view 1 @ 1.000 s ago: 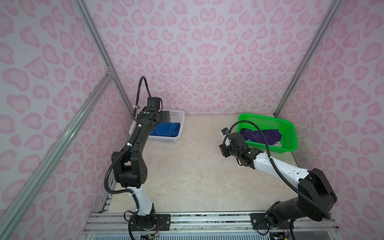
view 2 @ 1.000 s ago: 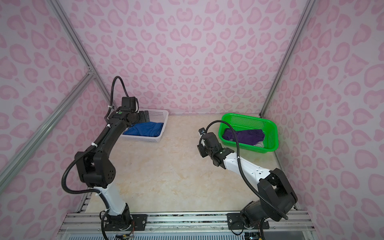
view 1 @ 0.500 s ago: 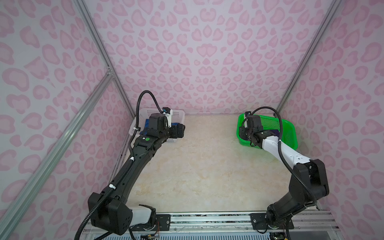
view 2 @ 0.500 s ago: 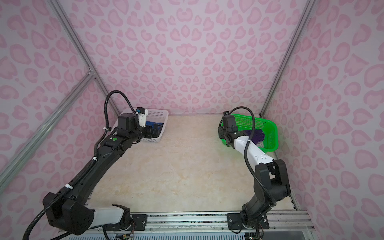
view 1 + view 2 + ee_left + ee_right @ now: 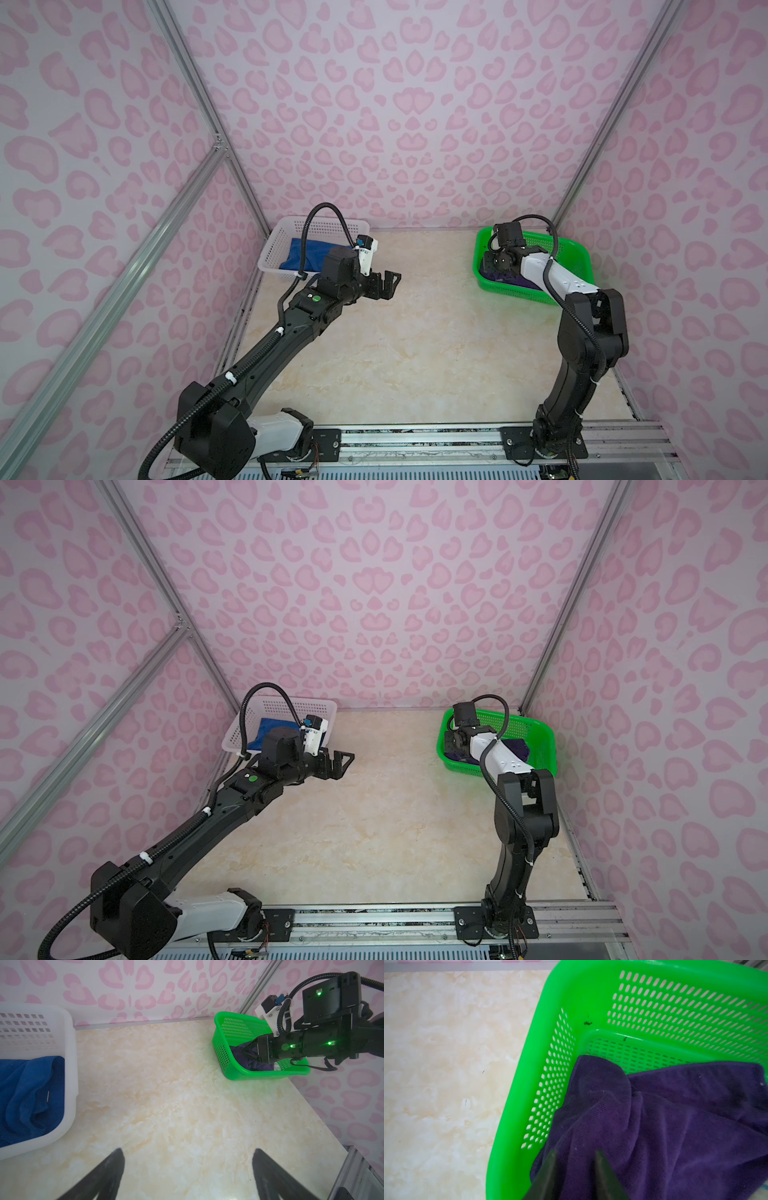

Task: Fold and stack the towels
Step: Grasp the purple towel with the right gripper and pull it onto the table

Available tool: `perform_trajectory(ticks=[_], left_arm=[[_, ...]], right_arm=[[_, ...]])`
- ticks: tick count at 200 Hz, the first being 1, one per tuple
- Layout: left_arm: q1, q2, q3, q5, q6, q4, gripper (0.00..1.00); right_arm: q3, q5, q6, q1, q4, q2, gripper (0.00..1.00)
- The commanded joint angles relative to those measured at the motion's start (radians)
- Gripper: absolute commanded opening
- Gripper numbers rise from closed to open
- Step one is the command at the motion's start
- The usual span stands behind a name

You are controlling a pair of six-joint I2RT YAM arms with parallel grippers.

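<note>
A dark purple towel (image 5: pixel 675 1126) lies crumpled in the green basket (image 5: pixel 529 1084) at the back right. My right gripper (image 5: pixel 576 1159) reaches down into that basket, its jaws drawn close on a raised fold of the purple towel (image 5: pixel 239 1053). The left wrist view shows the same pinch by the right gripper (image 5: pixel 246 1051). A royal blue towel (image 5: pixel 307 255) lies bunched in the white basket (image 5: pixel 274 249) at the back left. My left gripper (image 5: pixel 384 284) hovers over bare table just right of the white basket, open, nothing between its fingers (image 5: pixel 116 1167). A pale sliver of another cloth (image 5: pixel 277 1066) peeks from under the purple one.
Pink patterned walls with metal frame posts close in the cell on three sides. The marble-look tabletop (image 5: pixel 415 332) spreads between the two baskets. The arm bases sit on a rail (image 5: pixel 415 440) at the front edge.
My right gripper went from the table's middle into the green basket and closed on the purple towel. My left gripper came out from over the white basket to the table beside it, still open.
</note>
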Motion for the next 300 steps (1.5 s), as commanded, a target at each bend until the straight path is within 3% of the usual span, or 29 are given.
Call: perform_trajectory(ticks=[1,8,63,105,176,238,274,300], left_arm=[[-0.008,0.006,-0.002,-0.014,0.009,0.021,0.98],[-0.011,0.004,-0.005,-0.02,0.01,0.021,0.98],[-0.02,-0.007,-0.033,-0.042,0.015,0.012,0.98],[-0.03,-0.01,-0.054,-0.081,0.006,0.011,0.98],[-0.034,-0.025,-0.073,-0.127,-0.011,0.017,0.98],[-0.037,-0.119,-0.121,-0.17,-0.01,0.004,0.97],[-0.037,-0.172,-0.152,-0.206,0.0,-0.029,0.97],[-0.037,-0.19,-0.177,-0.22,0.01,-0.051,0.98]], right_arm=[[0.004,-0.029,0.02,-0.008,-0.036,0.007,0.07],[0.005,-0.029,0.019,-0.012,-0.039,0.001,0.0],[0.009,0.006,-0.06,-0.027,-0.016,-0.171,0.0],[0.024,-0.065,-0.156,0.0,0.003,-0.36,0.0],[0.05,-0.152,-0.279,0.309,0.005,-0.626,0.0],[0.038,-0.255,-0.232,0.516,0.088,-0.601,0.0],[0.016,-0.322,-0.153,0.551,0.13,-0.52,0.0],[-0.075,-0.279,-0.099,0.544,0.171,-0.465,0.0]])
